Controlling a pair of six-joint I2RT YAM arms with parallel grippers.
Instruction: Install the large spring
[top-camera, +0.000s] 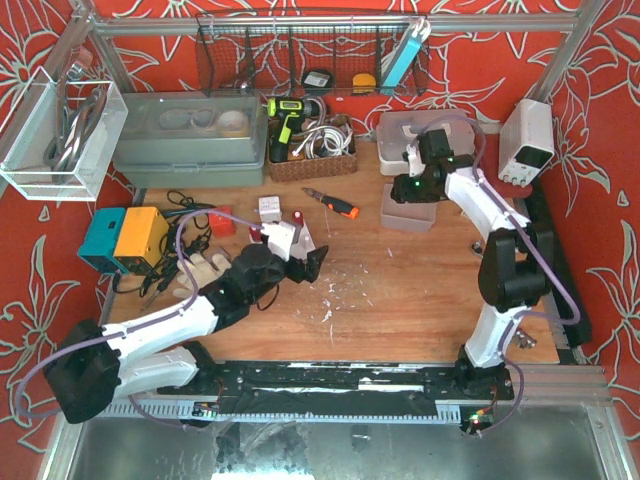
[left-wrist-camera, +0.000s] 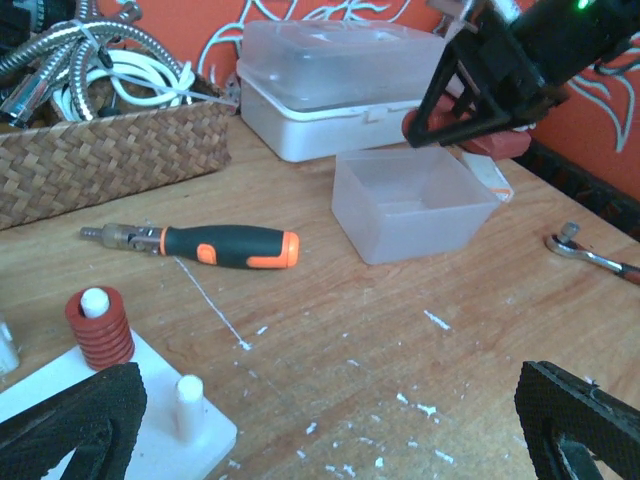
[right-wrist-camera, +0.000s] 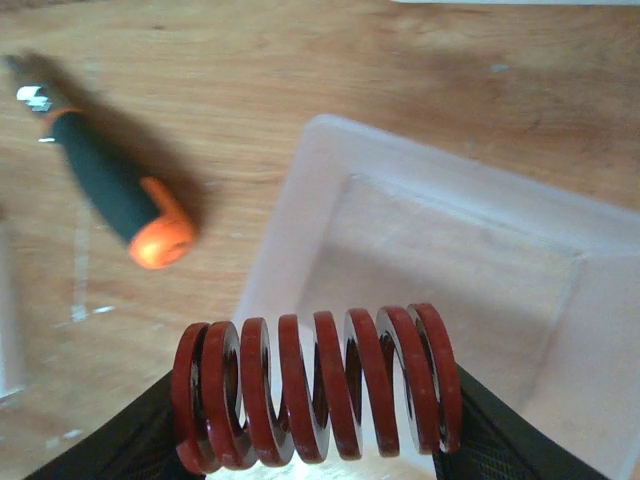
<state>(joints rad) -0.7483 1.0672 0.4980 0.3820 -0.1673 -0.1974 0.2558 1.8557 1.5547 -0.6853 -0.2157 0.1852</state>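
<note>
Your workspace is a scuffed wooden table (top-camera: 400, 290) ringed by red floral walls. On the left, your left gripper (top-camera: 298, 262) hovers above the table with its fingers spread wide and nothing between them. Just under its left finger sits a white base plate (left-wrist-camera: 150, 370). A small red spring (left-wrist-camera: 100, 328) is already seated on one peg, and the peg beside it (left-wrist-camera: 188, 405) is bare. Moving right, a black and orange screwdriver (left-wrist-camera: 225, 245) lies flat on the wood in front of a wicker basket (left-wrist-camera: 110, 150). Further right stands a clear plastic bin (left-wrist-camera: 420, 235), with a white lidded box (left-wrist-camera: 330, 90) behind it. Your right gripper (top-camera: 418, 188) hovers above that bin, clamped on the large spring (right-wrist-camera: 315, 385). The spring lies sideways with a finger against each end, well apart from the base plate. A ratchet (left-wrist-camera: 590, 250) rests at the far right.
</note>
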